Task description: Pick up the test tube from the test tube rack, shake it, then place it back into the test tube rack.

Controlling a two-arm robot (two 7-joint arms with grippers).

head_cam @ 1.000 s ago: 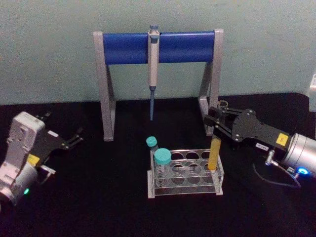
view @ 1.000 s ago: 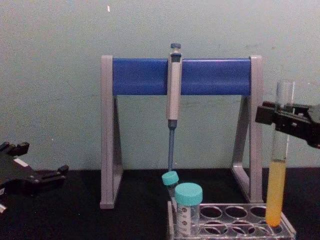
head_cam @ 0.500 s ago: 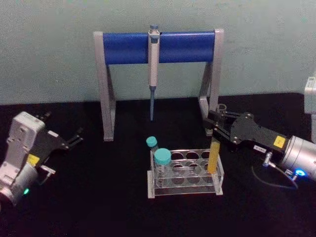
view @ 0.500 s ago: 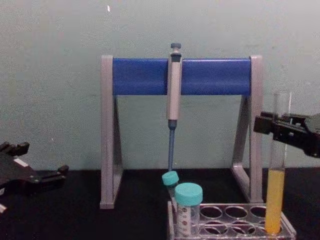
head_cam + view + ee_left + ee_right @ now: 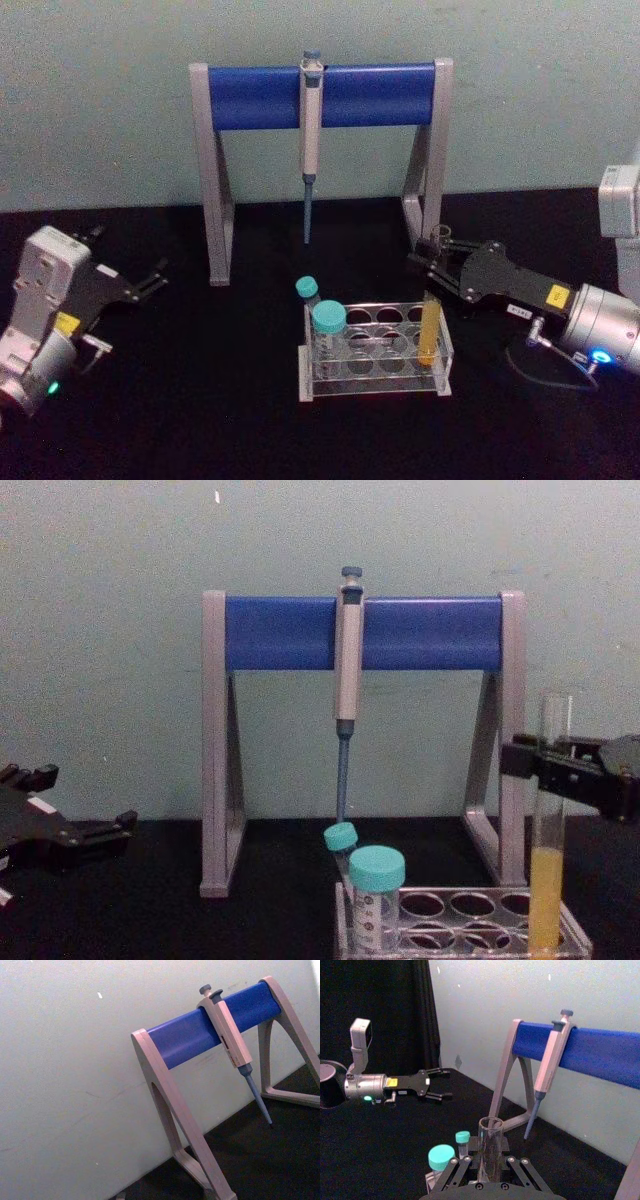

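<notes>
Nearly done: right gripper [image 5: 432,262] clamps the test tube [image 5: 430,332], partly lowered into the test tube rack [image 5: 372,386]; only the rest of the lowering and release left. Left gripper [image 5: 132,254] idles lower-left, fingers apart.

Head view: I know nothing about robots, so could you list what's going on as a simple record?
test tube: upright, yellow liquid, being lowered into a right-end hole of the rack
right gripper: shut on the test tube near its top
left gripper: open, parked at left
capped tubes: two, at the rack's left end
pipette: hanging on the stand behind
</notes>
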